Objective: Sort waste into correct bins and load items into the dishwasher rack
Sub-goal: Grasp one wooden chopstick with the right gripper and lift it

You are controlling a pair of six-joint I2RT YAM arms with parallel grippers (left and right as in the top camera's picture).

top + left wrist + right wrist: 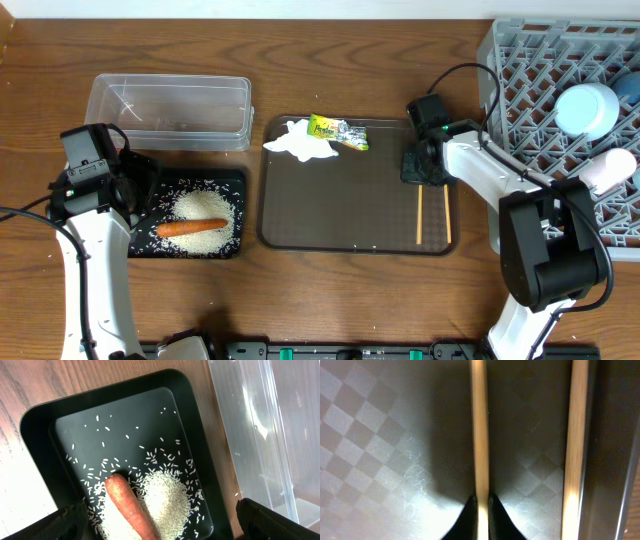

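The orange carrot [192,228] lies on a heap of white rice [208,212] in the black tray [150,180]; both show in the left wrist view, carrot [127,505], rice [167,497]. My left gripper [157,525] hangs open above them. The clear tub [170,112] stands behind. A white tissue [300,140] and a green-yellow wrapper [338,132] lie at the far edge of the brown tray [350,215]. My right gripper [481,510] is shut on one chopstick [480,425]; the other chopstick [575,445] lies beside it. The grey rack [540,100] holds a light-blue cup [587,108] and a white cup [610,170].
The blue bowl [628,88] shows partly at the rack's right edge. The chopsticks [433,215] lie near the brown tray's right rim, close to the rack's left wall. Bare wooden table [330,290] lies in front of both trays.
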